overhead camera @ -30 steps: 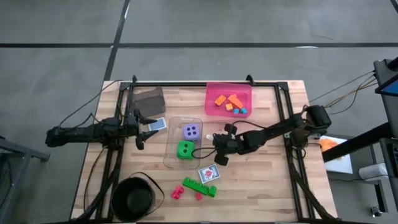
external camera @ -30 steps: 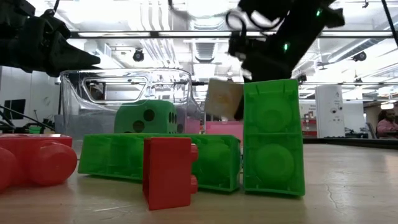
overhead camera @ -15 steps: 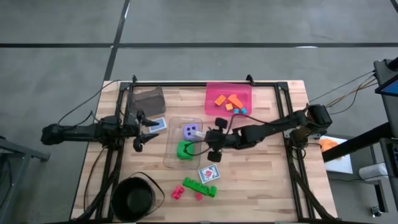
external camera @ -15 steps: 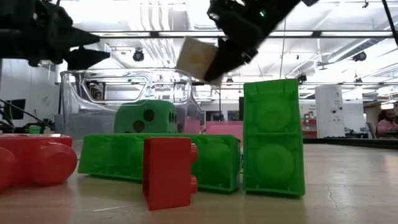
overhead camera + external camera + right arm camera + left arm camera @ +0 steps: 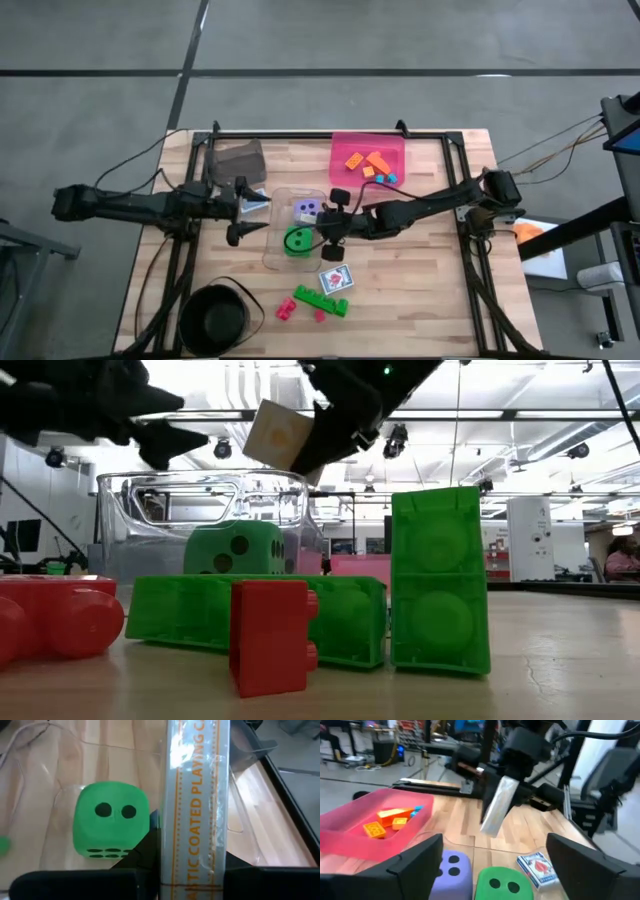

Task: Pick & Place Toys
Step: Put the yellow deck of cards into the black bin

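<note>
The right end effector (image 5: 331,213) pinches a box of playing cards (image 5: 196,800) and holds it up in the air over the clear bin (image 5: 281,262). Inside that bin sit 2 dice, a green die (image 5: 296,241) and a purple die (image 5: 306,210), side by side. The left end effector (image 5: 247,212) hangs just beside the clear bin, on its left side, with its fingers spread wide and nothing between them. Near it is a grey bin (image 5: 238,160). The pink bin (image 5: 396,148) at the far edge of the surface (image 5: 420,290) holds orange bricks (image 5: 366,161) and 2 small teal bricks (image 5: 390,178). Another box of playing cards lies flat on the surface near the clear bin. Closer to the front lie green bricks (image 5: 320,299) and pink bricks (image 5: 287,309). A black round bowl (image 5: 213,320) sits at the front left corner.
</note>
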`<state>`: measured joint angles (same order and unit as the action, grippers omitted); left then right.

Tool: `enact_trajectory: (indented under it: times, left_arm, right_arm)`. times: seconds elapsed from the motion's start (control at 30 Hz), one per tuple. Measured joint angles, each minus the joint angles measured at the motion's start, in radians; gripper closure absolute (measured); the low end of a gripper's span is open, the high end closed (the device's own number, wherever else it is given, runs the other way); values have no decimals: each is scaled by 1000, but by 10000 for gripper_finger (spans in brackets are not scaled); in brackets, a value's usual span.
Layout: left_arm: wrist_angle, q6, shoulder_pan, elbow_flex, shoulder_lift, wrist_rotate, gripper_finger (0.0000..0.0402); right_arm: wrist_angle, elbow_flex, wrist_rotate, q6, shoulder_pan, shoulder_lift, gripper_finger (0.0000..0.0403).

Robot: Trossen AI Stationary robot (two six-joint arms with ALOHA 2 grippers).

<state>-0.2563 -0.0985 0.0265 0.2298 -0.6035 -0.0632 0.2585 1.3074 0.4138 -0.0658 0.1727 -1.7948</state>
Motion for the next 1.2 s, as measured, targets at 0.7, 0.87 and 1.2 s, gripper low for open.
enact_trajectory:
  times: [0.7,0.87,1.2]
  left_arm:
    - [-146,149,-2,225,-523,-95,14]
    - [-209,147,-2,222,-571,-95,20]
    - [-222,145,-2,222,-579,-75,138]
  right_arm:
    - [-8,1,-15,-5,-2,-23,341]
    - [-18,1,-15,-5,-2,-22,341]
    - [-21,1,-15,-5,-2,-22,341]
